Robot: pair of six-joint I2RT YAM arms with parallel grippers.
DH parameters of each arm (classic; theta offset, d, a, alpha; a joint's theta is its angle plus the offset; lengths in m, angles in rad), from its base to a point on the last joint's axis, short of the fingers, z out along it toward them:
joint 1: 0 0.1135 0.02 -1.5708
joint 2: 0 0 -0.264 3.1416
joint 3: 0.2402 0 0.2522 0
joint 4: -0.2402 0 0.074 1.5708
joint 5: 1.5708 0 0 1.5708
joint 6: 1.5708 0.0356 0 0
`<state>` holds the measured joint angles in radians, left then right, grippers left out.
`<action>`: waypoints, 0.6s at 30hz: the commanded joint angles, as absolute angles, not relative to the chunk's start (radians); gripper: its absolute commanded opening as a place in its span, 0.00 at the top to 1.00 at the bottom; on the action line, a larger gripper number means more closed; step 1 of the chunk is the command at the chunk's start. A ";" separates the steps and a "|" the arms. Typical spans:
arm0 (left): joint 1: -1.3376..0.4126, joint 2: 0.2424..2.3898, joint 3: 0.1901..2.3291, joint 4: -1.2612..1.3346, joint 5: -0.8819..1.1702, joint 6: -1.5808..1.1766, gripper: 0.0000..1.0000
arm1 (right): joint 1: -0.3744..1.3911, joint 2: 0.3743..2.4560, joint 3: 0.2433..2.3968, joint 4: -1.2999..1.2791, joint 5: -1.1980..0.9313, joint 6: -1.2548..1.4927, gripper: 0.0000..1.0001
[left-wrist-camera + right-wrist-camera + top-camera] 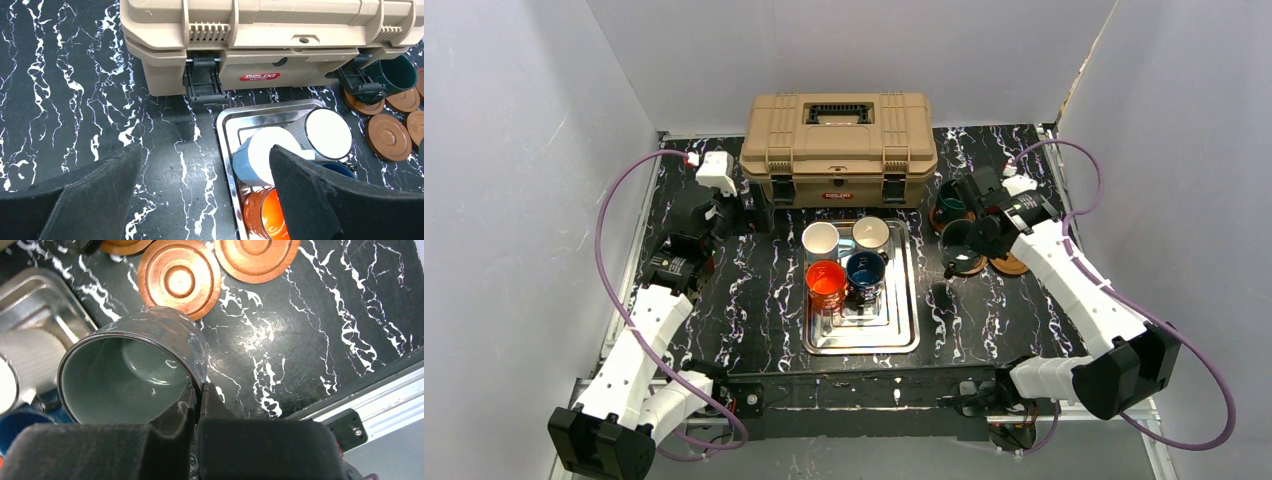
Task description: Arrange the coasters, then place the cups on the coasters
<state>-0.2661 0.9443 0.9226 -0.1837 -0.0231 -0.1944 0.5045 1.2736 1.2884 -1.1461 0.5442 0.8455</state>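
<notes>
My right gripper (199, 392) is shut on the rim of the dark grey-green cup (127, 375), holding it tilted just above a brown coaster (179, 277); another coaster (255, 252) lies beside it. From above, that cup (959, 243) hangs over coasters (1009, 265) right of the tray. A dark teal cup (951, 200) stands on a coaster by the toolbox. Two cream-white cups (820, 239), an orange cup (826, 282) and a navy cup (865, 270) sit in the steel tray (909, 335). My left gripper (205, 200) is open over bare table left of the tray.
The tan toolbox (839, 148) stands at the back centre, close behind the tray and the teal cup. White walls close in the left, back and right. The table's metal front rail (370, 405) runs near the right gripper.
</notes>
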 commanded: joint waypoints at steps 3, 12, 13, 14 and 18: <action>-0.270 0.916 0.920 -0.182 -0.028 -0.191 0.02 | 0.405 1.240 1.217 -0.980 0.590 0.975 0.99; -0.270 0.908 0.922 -0.185 -0.041 -0.180 0.02 | 0.273 1.255 1.101 -0.779 0.514 0.945 0.99; -0.270 0.907 0.923 -0.187 -0.043 -0.178 0.02 | 0.259 1.261 1.098 -0.760 0.495 0.931 0.99; -0.270 0.907 0.923 -0.187 -0.044 -0.178 0.02 | 0.245 1.273 1.098 -0.746 0.475 0.915 0.99; -0.270 0.910 0.923 -0.188 -0.044 -0.176 0.02 | 0.193 1.322 1.111 -0.722 0.400 0.848 0.99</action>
